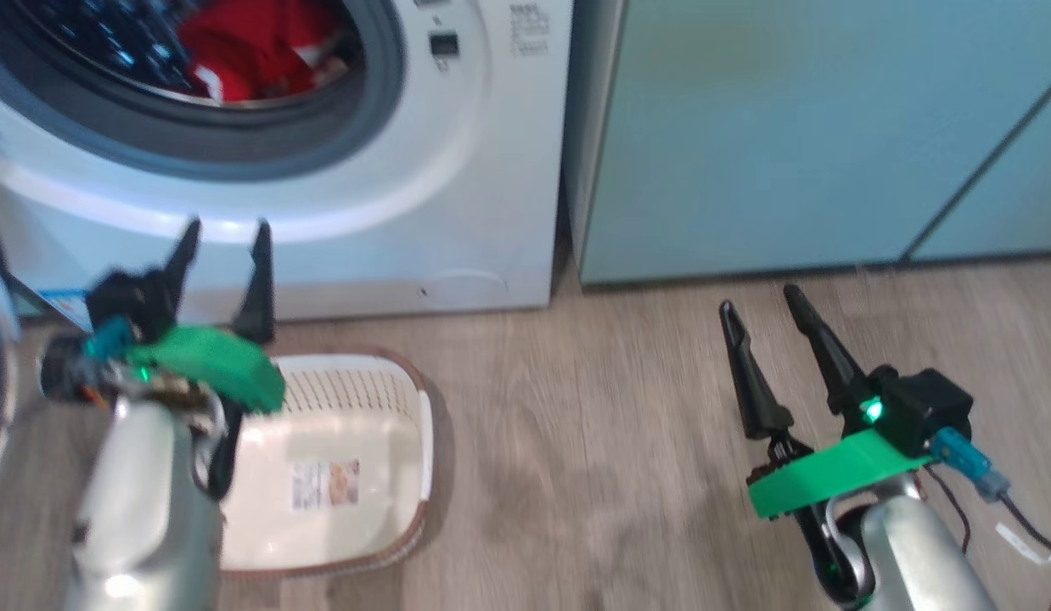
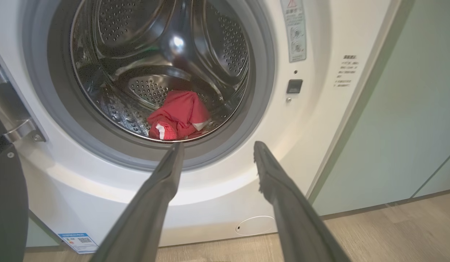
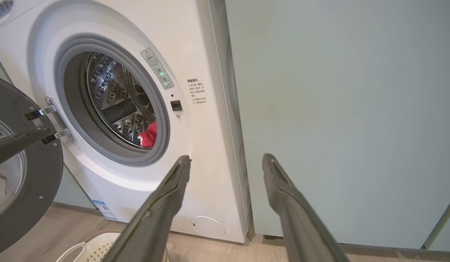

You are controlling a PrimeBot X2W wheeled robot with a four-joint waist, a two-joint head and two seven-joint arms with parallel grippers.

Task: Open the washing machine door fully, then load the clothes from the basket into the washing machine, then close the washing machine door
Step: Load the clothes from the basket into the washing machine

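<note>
The red clothes are lying in the washing machine, the basket is sitting empty on the floor, the left fingers and right fingers are standing wide apart (holding nothing), and the door is hanging open, waiting to be shut.

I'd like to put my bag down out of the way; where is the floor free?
Bare wood floor lies between the basket and the right arm, in front of the teal cabinets. Crowded at left: basket, left arm, open washing machine door.
</note>
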